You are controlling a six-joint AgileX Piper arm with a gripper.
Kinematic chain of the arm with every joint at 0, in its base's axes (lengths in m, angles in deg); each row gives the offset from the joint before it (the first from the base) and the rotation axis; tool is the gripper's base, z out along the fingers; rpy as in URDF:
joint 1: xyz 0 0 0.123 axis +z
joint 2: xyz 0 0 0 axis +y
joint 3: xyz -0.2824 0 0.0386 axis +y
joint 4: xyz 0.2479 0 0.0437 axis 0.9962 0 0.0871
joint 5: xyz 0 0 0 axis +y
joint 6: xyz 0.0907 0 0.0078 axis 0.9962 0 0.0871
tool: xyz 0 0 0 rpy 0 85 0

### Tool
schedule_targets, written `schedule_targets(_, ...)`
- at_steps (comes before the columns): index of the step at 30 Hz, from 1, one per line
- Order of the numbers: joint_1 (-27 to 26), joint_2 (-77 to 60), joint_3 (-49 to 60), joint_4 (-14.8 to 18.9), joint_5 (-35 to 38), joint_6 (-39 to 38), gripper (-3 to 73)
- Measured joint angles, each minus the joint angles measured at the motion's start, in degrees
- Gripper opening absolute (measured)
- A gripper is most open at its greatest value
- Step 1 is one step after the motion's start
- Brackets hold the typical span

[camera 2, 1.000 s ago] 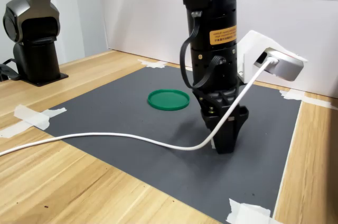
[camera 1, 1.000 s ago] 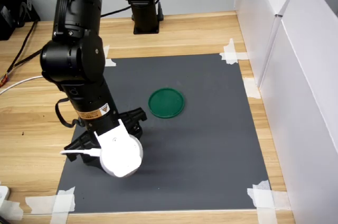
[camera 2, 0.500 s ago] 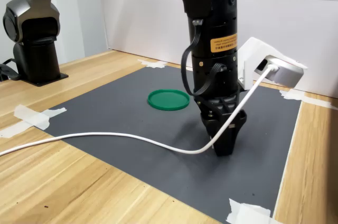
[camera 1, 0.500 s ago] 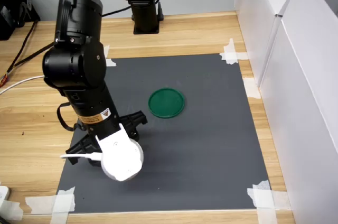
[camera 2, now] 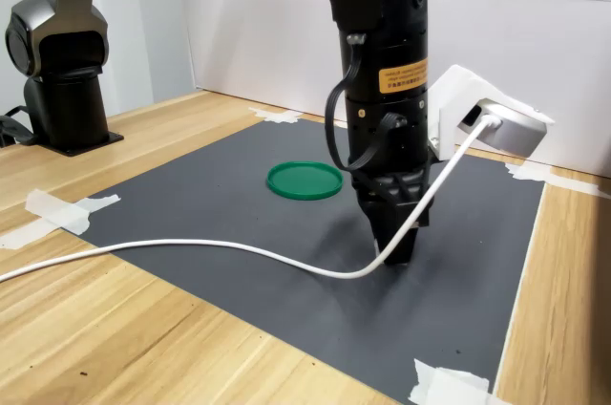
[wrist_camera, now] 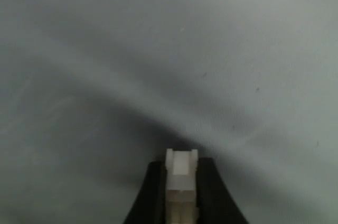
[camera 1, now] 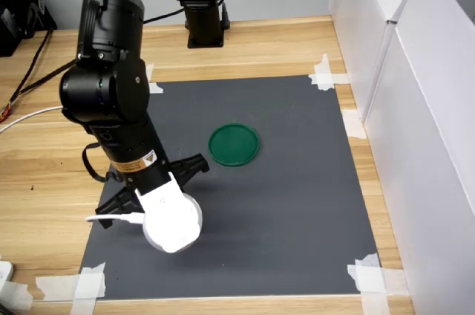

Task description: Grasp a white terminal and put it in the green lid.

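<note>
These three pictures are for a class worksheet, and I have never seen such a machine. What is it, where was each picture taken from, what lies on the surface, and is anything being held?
The black machine is a robot arm ending in a gripper, a two-fingered clamp. Two pictures come from cameras standing off the arm, one looking down, one from the side. The third comes from a camera on the arm's wrist, looking past the fingers. On the wooden table lies a dark mat taped at its corners, and on it a green lid. In the wrist view the fingers are closed on a small white terminal. The lid is empty.
</note>
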Motion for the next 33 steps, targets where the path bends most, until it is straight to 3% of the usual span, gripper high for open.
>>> schedule_targets(4,1.1,-4.7,0.0,-0.3,0.6,-0.3,8.6)
schedule_targets(14,10.0,-17.2,0.1,-1.3,6.3,-1.0,8.6)
schedule_targets(19,12.3,-22.7,4.9,-1.1,7.1,-1.9,8.6)
schedule_targets(33,12.6,-30.5,29.5,-1.6,-3.3,-7.7,8.6)
